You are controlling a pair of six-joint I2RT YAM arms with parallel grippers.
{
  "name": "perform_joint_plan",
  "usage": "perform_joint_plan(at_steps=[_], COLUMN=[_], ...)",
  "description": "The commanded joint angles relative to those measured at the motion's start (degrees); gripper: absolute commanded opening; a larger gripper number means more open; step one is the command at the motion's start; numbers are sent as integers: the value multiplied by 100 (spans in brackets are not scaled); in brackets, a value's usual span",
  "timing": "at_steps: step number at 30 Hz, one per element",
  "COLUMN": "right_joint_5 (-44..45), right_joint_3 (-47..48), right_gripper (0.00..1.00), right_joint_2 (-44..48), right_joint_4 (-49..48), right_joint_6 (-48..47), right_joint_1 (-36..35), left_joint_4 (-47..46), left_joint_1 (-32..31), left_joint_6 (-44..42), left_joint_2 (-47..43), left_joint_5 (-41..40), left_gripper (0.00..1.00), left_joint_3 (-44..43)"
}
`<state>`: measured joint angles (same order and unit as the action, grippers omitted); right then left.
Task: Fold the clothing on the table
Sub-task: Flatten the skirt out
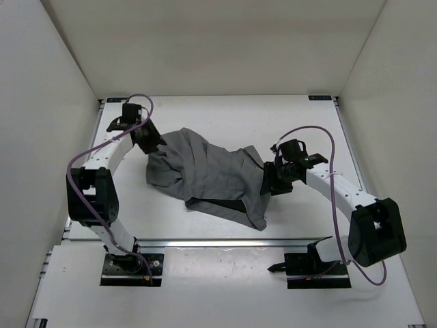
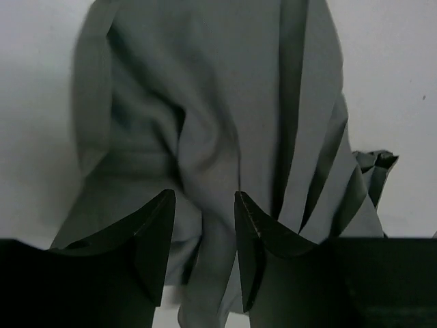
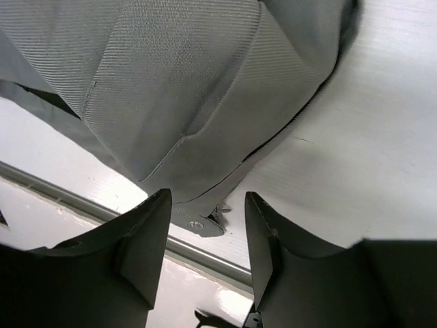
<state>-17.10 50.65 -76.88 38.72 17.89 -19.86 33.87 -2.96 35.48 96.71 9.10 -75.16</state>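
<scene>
The grey clothing [image 1: 205, 179] lies crumpled in the middle of the white table [image 1: 225, 113], with a dark fold along its near edge. My left gripper [image 1: 151, 142] is at the garment's far left corner. In the left wrist view the clothing [image 2: 205, 102] fills the middle of the frame, and the left gripper [image 2: 203, 198] stands open with a loose fold of cloth running between its fingers, untouched by either. My right gripper [image 1: 270, 179] is at the garment's right end. In the right wrist view it [image 3: 207, 198] is open, just short of the clothing [image 3: 171, 82] and its buttoned tab [image 3: 201, 224].
White walls [image 1: 48, 82] enclose the table on three sides. A metal rail [image 1: 205, 242] runs along the near edge, and it also shows under the right fingers [image 3: 68, 198]. Purple cables [image 1: 321, 133] loop off both arms. Bare table [image 1: 225, 113] lies behind the garment.
</scene>
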Motion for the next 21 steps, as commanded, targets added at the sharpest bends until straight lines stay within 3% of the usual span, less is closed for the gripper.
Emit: perform_joint_plan(at_steps=[1,6,9,13,21], right_joint_5=[303,514,418,295,234], right_joint_3=[41,-300,-739,-1031,-1312], right_gripper=[45,47,48,49,50], right_joint_2=[156,603,876,1000,1298], right_joint_4=[-23,39,-154,-225,-233], right_joint_6=[144,661,943,1032,1111], right_joint_1=[-10,-124,-256,-185,-124], left_joint_4=[-249,-170,-257,-91,146], left_joint_1=[59,-424,-1205,-2172,-2587], left_joint_6=[-6,-200,-165,-138,-15], left_joint_2=[-960,-1680,-1909,-1568,-900], left_joint_5=[390,479,295,-66,-339], left_gripper=[51,52,54,56,59], left_joint_3=[325,1116,1415,1513,1618])
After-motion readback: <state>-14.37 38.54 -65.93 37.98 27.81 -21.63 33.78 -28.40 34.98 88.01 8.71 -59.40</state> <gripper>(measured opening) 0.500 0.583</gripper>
